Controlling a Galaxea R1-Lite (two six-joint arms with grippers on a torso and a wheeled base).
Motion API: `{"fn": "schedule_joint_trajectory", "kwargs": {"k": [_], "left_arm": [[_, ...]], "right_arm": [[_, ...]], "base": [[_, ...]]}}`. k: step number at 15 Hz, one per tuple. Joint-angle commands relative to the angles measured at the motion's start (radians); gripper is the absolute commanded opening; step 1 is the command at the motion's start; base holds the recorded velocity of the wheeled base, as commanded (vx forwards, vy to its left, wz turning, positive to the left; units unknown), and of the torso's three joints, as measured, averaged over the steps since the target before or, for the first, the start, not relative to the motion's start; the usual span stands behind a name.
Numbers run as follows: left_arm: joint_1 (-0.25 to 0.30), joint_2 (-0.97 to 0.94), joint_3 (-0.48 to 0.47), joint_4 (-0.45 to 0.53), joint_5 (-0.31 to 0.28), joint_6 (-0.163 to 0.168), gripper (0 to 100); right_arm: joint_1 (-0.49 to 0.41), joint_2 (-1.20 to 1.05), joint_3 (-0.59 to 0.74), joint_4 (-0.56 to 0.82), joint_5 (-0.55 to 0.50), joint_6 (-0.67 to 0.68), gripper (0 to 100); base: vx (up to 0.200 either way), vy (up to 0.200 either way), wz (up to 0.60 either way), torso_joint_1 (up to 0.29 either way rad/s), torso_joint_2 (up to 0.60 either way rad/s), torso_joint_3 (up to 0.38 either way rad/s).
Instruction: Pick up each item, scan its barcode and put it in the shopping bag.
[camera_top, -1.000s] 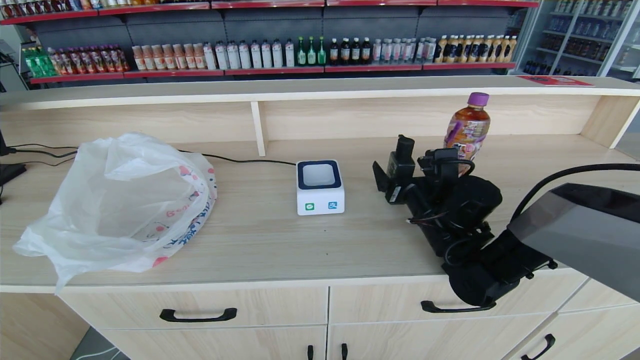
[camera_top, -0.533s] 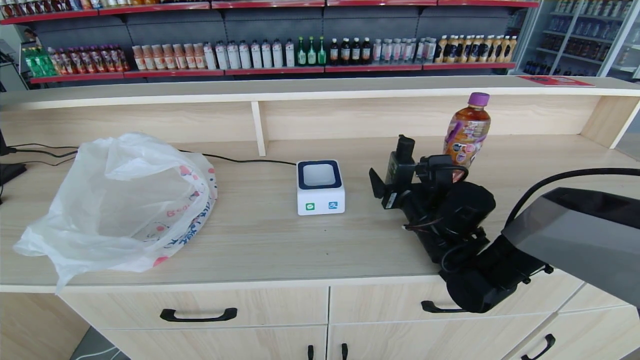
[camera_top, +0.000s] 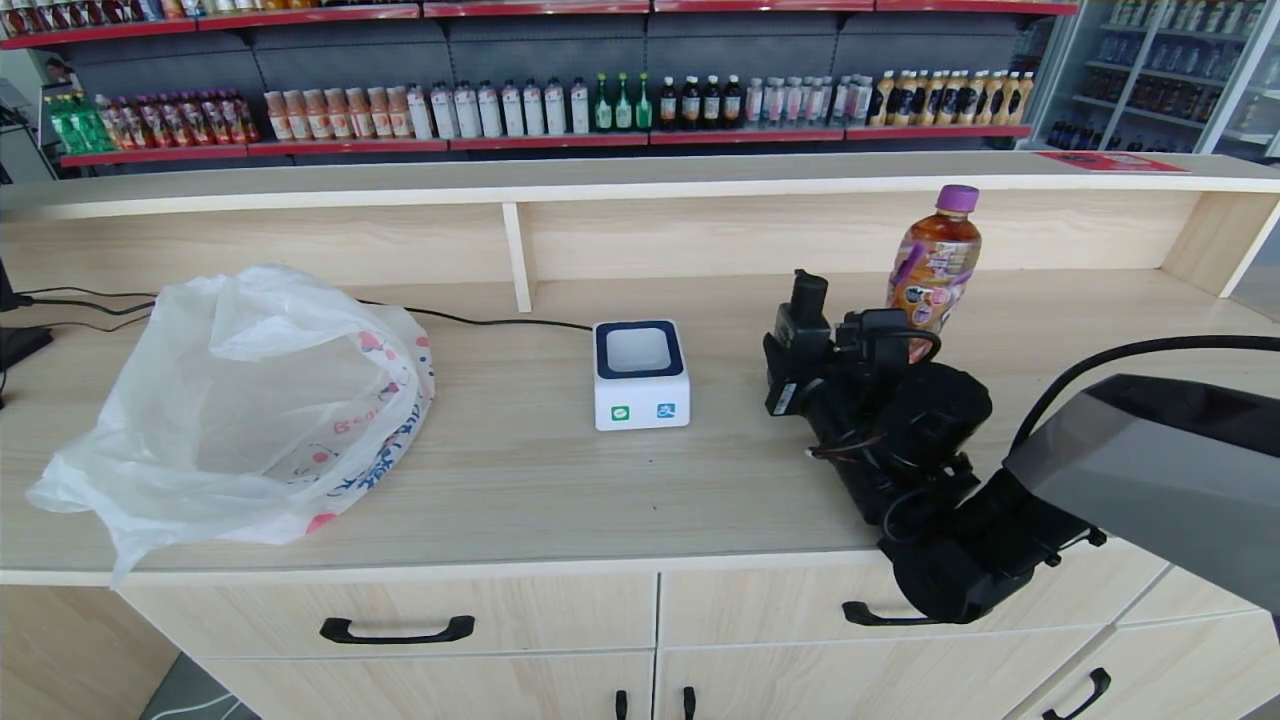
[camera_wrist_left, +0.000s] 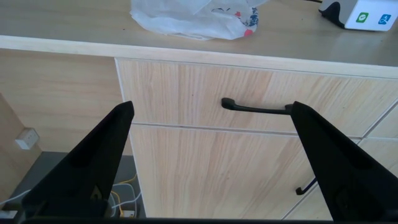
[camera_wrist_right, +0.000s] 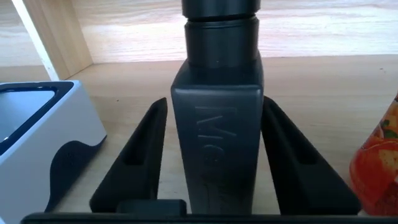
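Now the right claw (camera_wrist_right: 213, 109) is clasping a dark bottle (camera_wrist_right: 217, 162), three o'clock of the scanner (camera_top: 640, 375). Left claw (camera_wrist_left: 212, 107) is gaping wide below the bench (camera_wrist_left: 74, 28) edge.

We've got a translucent white plastic shopping bag (camera_top: 250, 410) at the left of the frame, printed with pink-red spots and blue marks. In the centre, a white cube scanner (camera_top: 640, 375) has a navy-blue frame round its pale grey window, with one green and one blue icon on its front. Just right of it is a matte black square-sided bottle (camera_top: 800, 320), embossed with lettering and dark all over. At upper right is a clear plastic tea bottle (camera_top: 935, 260) with a purple cap, amber drink and an orange, purple and white label. The pale wood-grain counter (camera_top: 550, 480) is streaky beige. We see black drawer handles (camera_top: 396, 630) below and red shelf edges (camera_top: 640, 140) across the top.
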Motion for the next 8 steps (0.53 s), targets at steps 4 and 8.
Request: {"fn": "schedule_joint_trajectory", "kwargs": {"k": [4, 8], "left_arm": [[0.001, 0.001, 0.000, -0.001, 0.000, 0.000, 100], [0.001, 0.001, 0.000, -0.001, 0.000, 0.000, 100]], "right_arm": [[-0.001, 0.001, -0.018, -0.001, 0.001, 0.003, 0], [-0.003, -0.012, -0.015, -0.001, 0.001, 0.003, 0]], "base": [[0.000, 0.000, 0.00, 0.000, 0.00, 0.000], [0.000, 0.000, 0.00, 0.000, 0.00, 0.000]]}}
